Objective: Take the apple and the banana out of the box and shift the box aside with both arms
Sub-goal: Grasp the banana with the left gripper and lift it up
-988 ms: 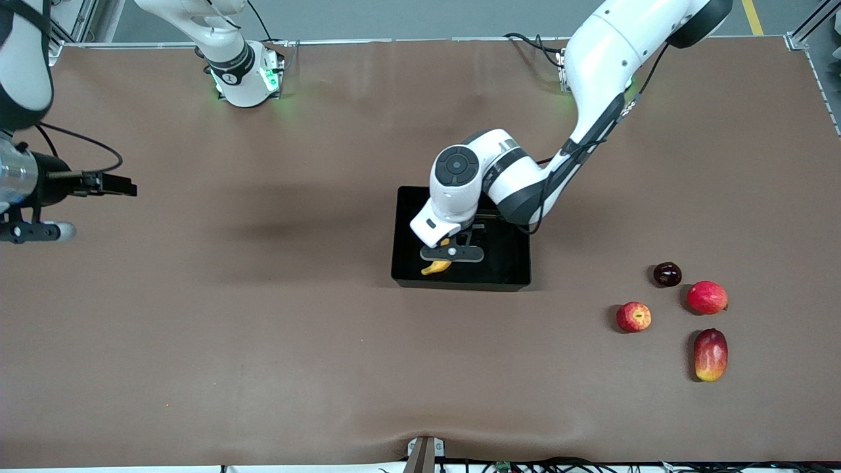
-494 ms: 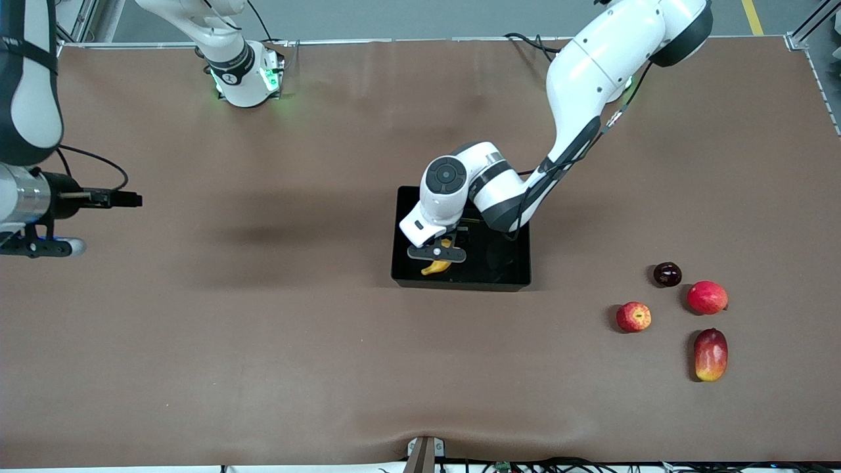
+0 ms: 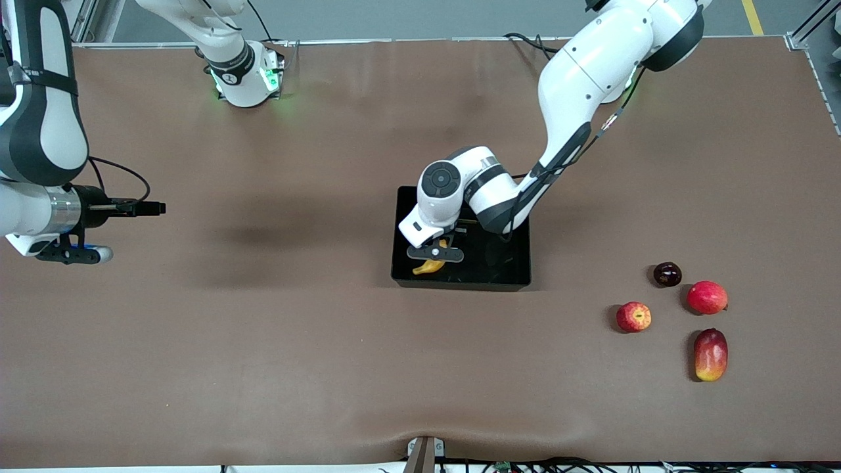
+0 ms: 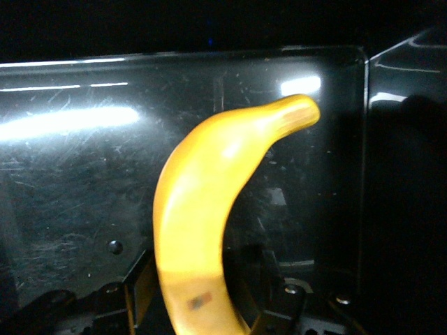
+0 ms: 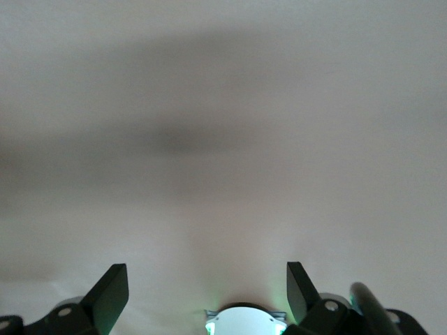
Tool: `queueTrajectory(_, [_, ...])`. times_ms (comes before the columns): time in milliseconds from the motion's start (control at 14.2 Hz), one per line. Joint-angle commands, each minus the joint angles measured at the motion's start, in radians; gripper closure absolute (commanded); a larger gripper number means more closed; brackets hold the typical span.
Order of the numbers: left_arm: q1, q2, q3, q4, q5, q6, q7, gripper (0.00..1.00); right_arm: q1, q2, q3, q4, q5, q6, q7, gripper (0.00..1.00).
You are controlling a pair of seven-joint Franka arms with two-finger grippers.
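Note:
The glossy black tray (image 3: 512, 281) sits mid-table. My left gripper (image 3: 435, 255) is low inside it, at the end toward the right arm, closing on the yellow banana (image 3: 426, 267). In the left wrist view the banana (image 4: 202, 202) stands between my fingers (image 4: 143, 283) just over the tray floor (image 4: 70, 174). The small streaked red apple (image 3: 633, 316) lies on the table toward the left arm's end, nearer the front camera than the tray. My right gripper (image 3: 154, 208) is open and empty over bare table at the right arm's end; its wrist view (image 5: 206, 279) shows table and an arm's white base.
Beside the apple lie a plain red round fruit (image 3: 707, 297), a dark round fruit (image 3: 667, 274) and an oblong red-yellow mango (image 3: 711, 355). The right arm's base (image 3: 246, 79) stands at the table's back edge.
My left gripper has come down and begun to close on the banana inside the tray. My right gripper has moved inward over the table, toward the tray.

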Motion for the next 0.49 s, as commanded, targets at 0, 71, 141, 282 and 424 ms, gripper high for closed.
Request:
queueTrajectory(0, [-0.032,0.005,0.026,0.019,0.025,0.002,-0.031,0.80,-0.006,-0.021,0.007,-0.017,0.057,0.021,0.025,0.00])
queueTrajectory(71, [-0.031,-0.002,0.026,0.022,0.025,-0.001,-0.031,1.00,-0.004,-0.021,0.009,-0.017,0.059,0.024,0.024,0.00])
queueTrajectory(141, [-0.027,-0.009,0.026,0.024,0.025,-0.003,-0.031,1.00,0.006,-0.021,0.011,-0.015,0.061,0.025,0.024,0.00])
queueTrajectory(282, [-0.023,-0.028,0.026,0.027,0.025,-0.003,-0.033,1.00,0.026,-0.023,0.011,-0.012,0.061,0.028,0.025,0.00])
queueTrajectory(424, [-0.014,-0.061,0.026,0.030,0.024,-0.007,-0.034,1.00,0.043,-0.024,0.012,-0.011,0.062,0.027,0.027,0.00])
